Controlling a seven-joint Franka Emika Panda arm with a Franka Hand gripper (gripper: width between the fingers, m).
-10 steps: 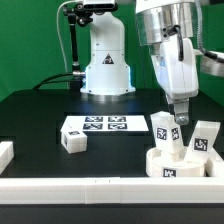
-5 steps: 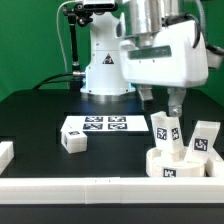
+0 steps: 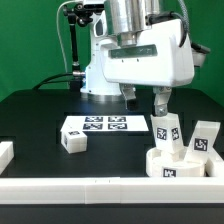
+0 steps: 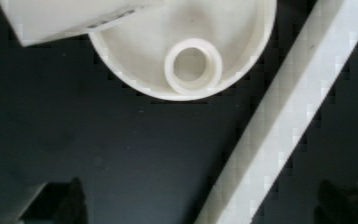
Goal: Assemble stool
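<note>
The round white seat (image 3: 180,166) lies at the exterior view's right, close to the front rail. Two white tagged legs (image 3: 164,135) (image 3: 204,140) stand upright on it. A third leg (image 3: 72,142) lies loose on the black table, left of the middle. My gripper (image 3: 158,104) hangs open just above and behind the left upright leg, touching nothing. In the wrist view the seat (image 4: 220,35) shows a ring-shaped socket (image 4: 194,68) and part of a leg (image 4: 60,20). The gripper (image 4: 202,205) holds nothing, and its grey fingertips (image 4: 51,200) stand wide apart.
The marker board (image 3: 97,125) lies flat mid-table. A long white rail (image 3: 100,190) runs along the front edge and crosses the wrist view (image 4: 282,130). A short white rail piece (image 3: 5,152) sits at the left edge. The robot base (image 3: 105,70) stands behind.
The hand has turned about its wrist, so its broad side now faces the exterior camera. It has also shifted a little to that view's left. The parts have not moved.
</note>
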